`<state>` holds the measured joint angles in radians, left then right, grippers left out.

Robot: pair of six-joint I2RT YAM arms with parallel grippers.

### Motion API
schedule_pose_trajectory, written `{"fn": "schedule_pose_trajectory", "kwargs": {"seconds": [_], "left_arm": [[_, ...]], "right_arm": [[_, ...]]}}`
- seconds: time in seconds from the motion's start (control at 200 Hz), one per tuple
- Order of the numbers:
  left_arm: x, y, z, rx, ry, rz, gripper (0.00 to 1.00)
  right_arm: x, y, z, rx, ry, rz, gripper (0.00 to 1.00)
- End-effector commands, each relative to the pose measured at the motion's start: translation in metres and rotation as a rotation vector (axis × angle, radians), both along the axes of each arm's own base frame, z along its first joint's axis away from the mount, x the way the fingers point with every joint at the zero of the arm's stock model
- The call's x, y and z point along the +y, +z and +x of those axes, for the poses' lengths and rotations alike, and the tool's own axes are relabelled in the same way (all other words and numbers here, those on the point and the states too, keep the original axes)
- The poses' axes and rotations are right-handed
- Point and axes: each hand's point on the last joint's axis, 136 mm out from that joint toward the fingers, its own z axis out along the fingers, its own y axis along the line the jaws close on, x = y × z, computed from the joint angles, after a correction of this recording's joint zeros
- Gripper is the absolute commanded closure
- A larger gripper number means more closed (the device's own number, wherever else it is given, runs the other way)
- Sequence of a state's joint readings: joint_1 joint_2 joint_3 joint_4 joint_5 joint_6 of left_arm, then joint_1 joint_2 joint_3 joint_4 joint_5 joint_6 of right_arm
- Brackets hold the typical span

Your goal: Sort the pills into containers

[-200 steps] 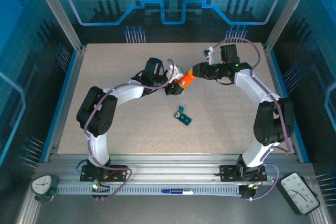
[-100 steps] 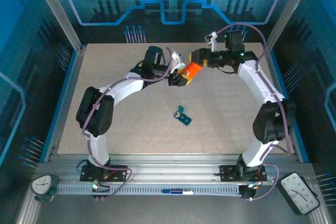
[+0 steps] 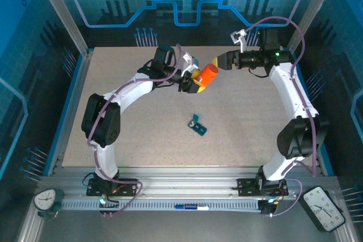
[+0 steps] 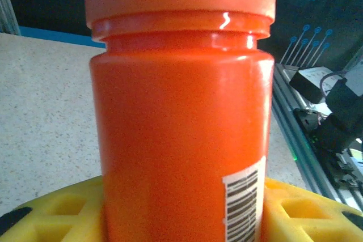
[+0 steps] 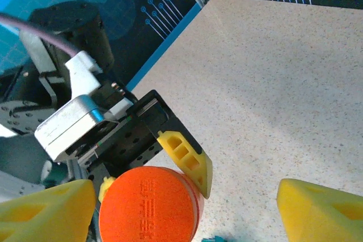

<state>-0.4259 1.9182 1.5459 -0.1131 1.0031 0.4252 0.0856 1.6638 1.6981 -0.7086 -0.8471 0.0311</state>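
Observation:
My left gripper (image 3: 195,81) is shut on the body of an orange bottle (image 3: 207,75), holding it tilted above the table at the back centre. The bottle's orange cap is on. In the left wrist view the bottle (image 4: 181,117) stands between the yellow fingers (image 4: 51,213), barcode label at the lower right. My right gripper (image 3: 219,62) hangs open just right of the cap. In the right wrist view the cap (image 5: 148,205) sits between the spread yellow fingertips (image 5: 320,213), touching neither. The dark-teal container lies on the table mid-centre. The pills are out of view.
The speckled table (image 3: 125,134) is bounded by blue rails and aluminium posts (image 3: 59,12) on the sides. A metal rail (image 3: 187,188) runs along the near edge, with a clock (image 3: 324,207) at the right corner and another (image 3: 46,199) at the left.
My right gripper has opened, let go of the bottle's cap and drawn back to the right. The left gripper has carried the bottle a little farther back and right.

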Motion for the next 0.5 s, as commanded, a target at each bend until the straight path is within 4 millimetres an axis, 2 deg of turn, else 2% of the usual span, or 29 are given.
{"fn": "schedule_pose_trajectory", "kwargs": {"seconds": [0.0,0.495], "left_arm": [[0.002,0.006,-0.006,0.029,-0.063,-0.023,1.00],[0.001,0.007,-0.012,0.068,-0.101,-0.025,1.00]], "right_arm": [[0.006,0.003,-0.024,-0.067,0.083,-0.092,0.15],[0.024,-0.010,-0.029,-0.068,0.159,-0.144,0.12]]}}
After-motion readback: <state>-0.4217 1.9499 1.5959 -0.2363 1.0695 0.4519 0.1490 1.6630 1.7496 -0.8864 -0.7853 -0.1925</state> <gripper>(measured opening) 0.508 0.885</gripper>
